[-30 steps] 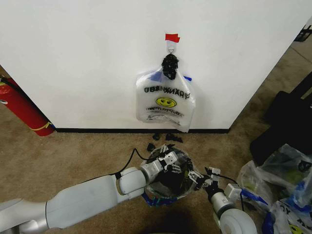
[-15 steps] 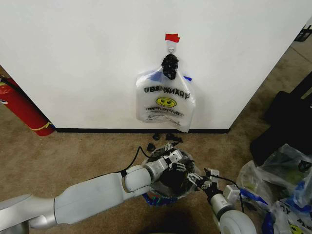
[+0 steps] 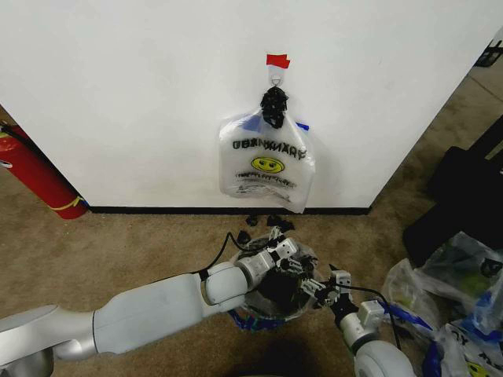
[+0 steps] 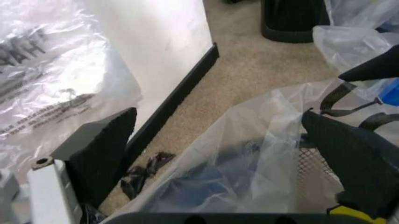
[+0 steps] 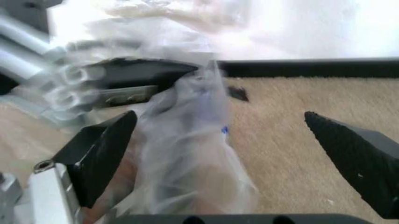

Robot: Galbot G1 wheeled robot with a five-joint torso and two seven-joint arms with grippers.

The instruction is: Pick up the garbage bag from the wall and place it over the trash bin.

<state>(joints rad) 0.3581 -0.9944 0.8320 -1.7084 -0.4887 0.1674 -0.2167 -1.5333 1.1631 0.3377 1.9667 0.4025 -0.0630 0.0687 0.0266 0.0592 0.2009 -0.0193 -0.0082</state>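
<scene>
Step in hand: the garbage bag (image 3: 271, 271) is being spread over the rim of the trash bin (image 3: 263, 318), which stands on the carpet just before the wall (image 3: 141, 102); this is judged to be the late, fitting stage.
Garbage bag: draped in and over the bin mouth, its clear film (image 4: 249, 154) bunched and not pulled flat.
Left gripper (image 3: 284, 253): placed at the far rim, fingers (image 4: 103, 154) apart, film lying between them.
Right gripper (image 3: 321, 289): placed at the near right rim, fingers (image 5: 103, 151) spread wide, film hanging between them, nothing clamped.
Smiley bag (image 3: 267, 161): hung from the hook (image 3: 275, 75), untouched.
Next move calls for: a grip on the bag's edge, then an outward, downward pull over the mesh.
</scene>
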